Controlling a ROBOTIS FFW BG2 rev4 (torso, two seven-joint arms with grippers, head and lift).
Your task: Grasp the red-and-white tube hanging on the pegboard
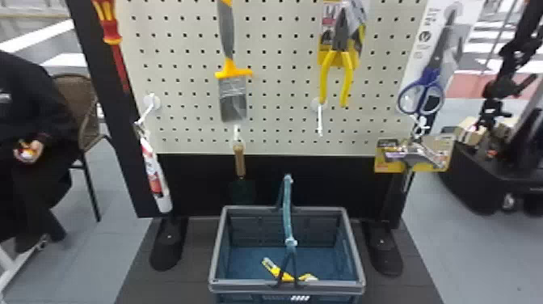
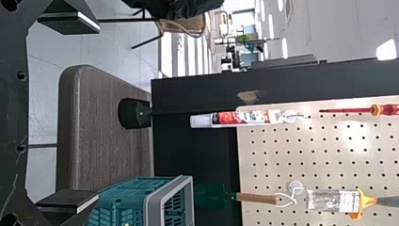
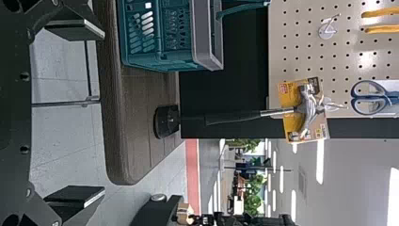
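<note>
The red-and-white tube (image 1: 154,174) hangs cap-down from a white hook (image 1: 152,101) at the pegboard's (image 1: 283,121) lower left corner, in front of the black post. In the left wrist view the tube (image 2: 242,117) is far off, beyond the table edge. My left gripper (image 2: 87,113) is open and well short of the tube, with nothing between its fingers (image 2: 70,21). My right gripper (image 3: 87,110) is also open and empty, off to the board's right side, facing the hammer (image 3: 263,113).
A teal basket (image 1: 217,242) with a raised handle stands on the dark table (image 1: 133,279) below the board, a yellow knife (image 1: 278,271) inside. On the board hang a red screwdriver (image 1: 111,38), brush (image 1: 232,91), yellow pliers (image 1: 339,64), blue scissors (image 1: 422,93) and hammer (image 1: 412,155).
</note>
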